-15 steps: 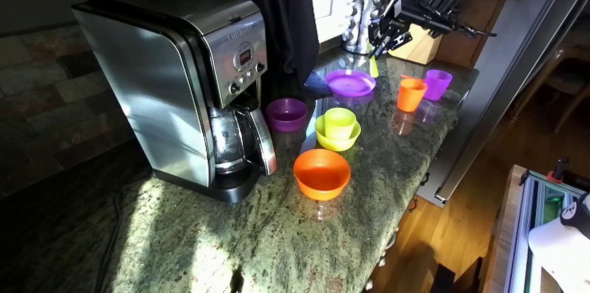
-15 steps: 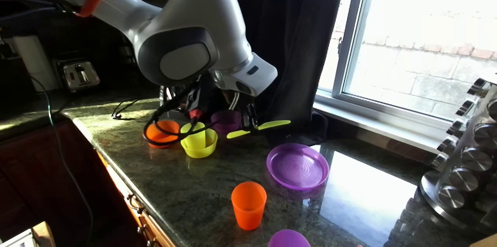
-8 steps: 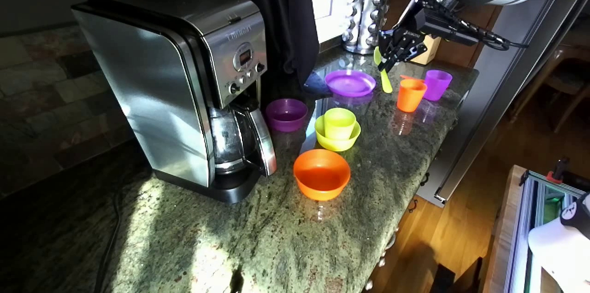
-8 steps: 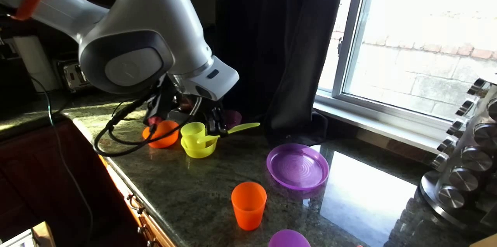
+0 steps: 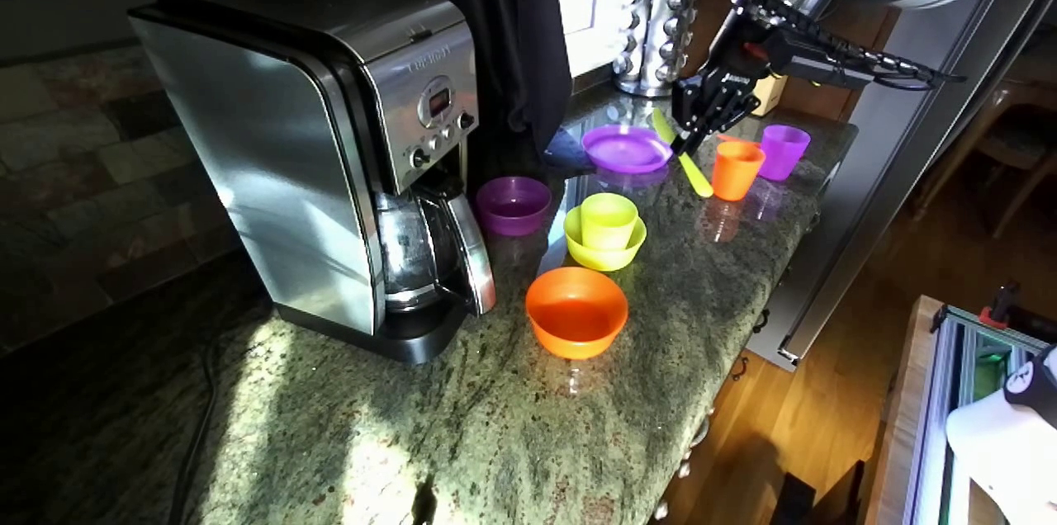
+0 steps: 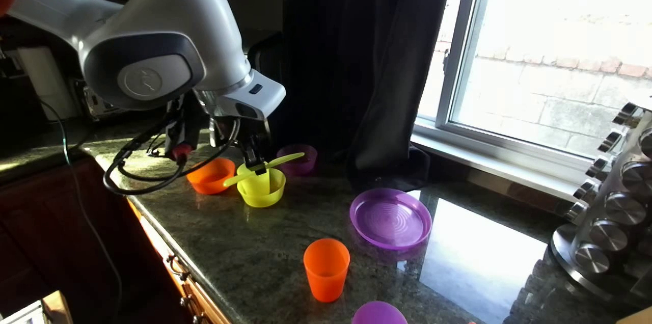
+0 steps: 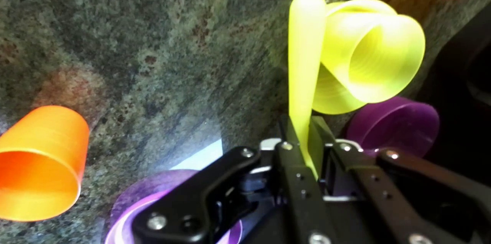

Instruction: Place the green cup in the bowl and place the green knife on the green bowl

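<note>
While the arm point(image 6: 214, 23) arches above the counter point(image 6: 254, 247), its hand point(image 7: 302, 127), slanting downward, pinches the green knife point(image 7: 305, 52) near its middle.

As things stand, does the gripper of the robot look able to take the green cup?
Probably not yet: the gripper is closed on the green knife, which it would first have to release. Otherwise, the green cup in the green bowl has its mouth uncovered.

In an exterior view, the gripper point(image 6: 259, 167) stands further left than a second ago, and the green knife point(image 6: 285, 159) in its grip now covers part of the green cup point(image 6: 259, 184). Seen in an exterior view, the knife slants more and its lower end appears nearer the orange cup point(image 5: 737, 172) (the true depth I cannot tell).
</note>
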Tool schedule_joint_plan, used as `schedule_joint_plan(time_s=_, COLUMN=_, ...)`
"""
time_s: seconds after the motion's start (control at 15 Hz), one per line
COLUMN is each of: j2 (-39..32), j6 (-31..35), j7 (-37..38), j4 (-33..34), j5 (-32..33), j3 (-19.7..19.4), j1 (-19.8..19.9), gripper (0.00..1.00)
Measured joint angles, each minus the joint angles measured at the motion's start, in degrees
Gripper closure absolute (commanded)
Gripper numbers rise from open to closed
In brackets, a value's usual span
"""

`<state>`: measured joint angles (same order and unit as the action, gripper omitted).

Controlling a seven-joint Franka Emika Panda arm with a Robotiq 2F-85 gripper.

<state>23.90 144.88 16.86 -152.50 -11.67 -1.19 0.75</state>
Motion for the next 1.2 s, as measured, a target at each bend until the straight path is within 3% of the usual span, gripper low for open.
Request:
schedule_joint_plan(time_s=0.13, j2=-0.88, j6=-3.30, j7=-2.33, j4=1.20, j5=0.96, j3=0.24, j1=-0.31, gripper=0.96)
schedule_joint_plan(time_s=0.47, j2=-4.91, j6=-3.02, j7=-6.10, j4=4.12, j5=7.12, j3=1.27, j1=0.29, gripper=0.96)
schedule_joint_plan(time_s=1.2, j2=-16.65, j6=0.02, j7=-24.43, j4=11.40, j5=5.06, j3=0.76, j1=-1.96, gripper=0.96)
